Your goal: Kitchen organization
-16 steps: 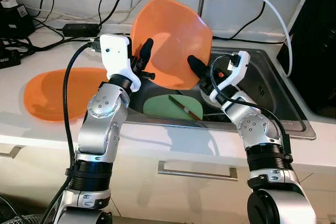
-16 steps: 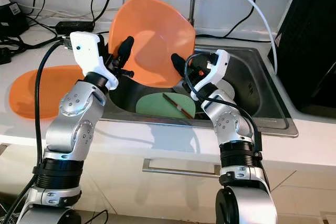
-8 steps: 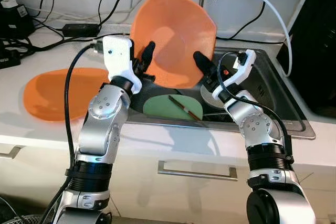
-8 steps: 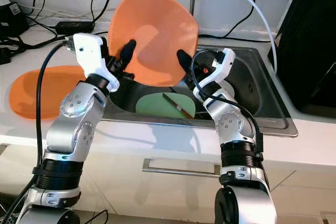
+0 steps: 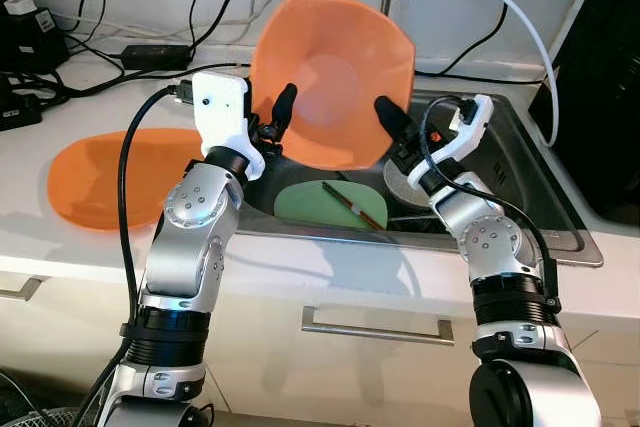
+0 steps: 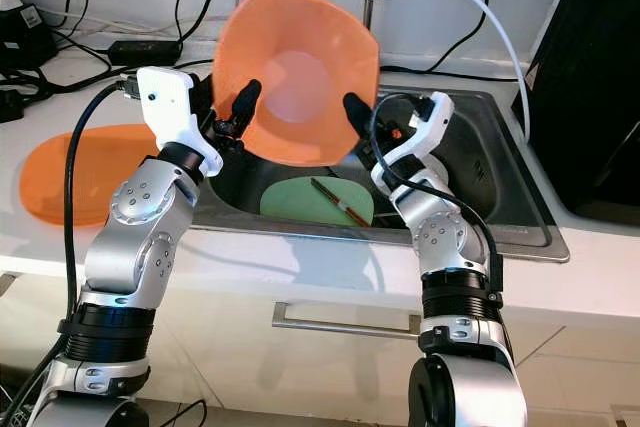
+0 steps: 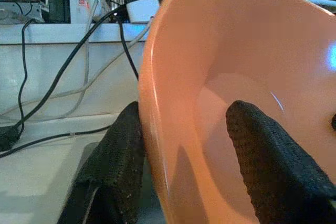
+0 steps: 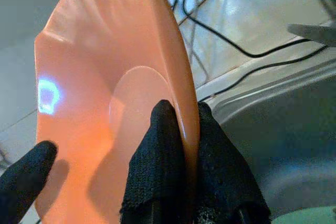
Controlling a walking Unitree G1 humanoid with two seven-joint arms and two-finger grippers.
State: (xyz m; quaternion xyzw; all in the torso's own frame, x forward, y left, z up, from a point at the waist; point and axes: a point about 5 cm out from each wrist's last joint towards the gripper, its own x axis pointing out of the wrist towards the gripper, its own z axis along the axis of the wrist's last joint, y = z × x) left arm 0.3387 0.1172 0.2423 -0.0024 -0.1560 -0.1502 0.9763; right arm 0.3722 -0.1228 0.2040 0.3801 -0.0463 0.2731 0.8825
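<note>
1. Orange bowl is up over the sink, tilted on edge.
2. Left gripper is open around one rim; right gripper pinches the opposite rim.
3. Looks light, stiff, slick plastic; rims are the place to hold.

Orange bowl, plain. Orange plate, lower left. Pale green plate in steel-grey sink. Black gripper fingers. White counter.
</note>
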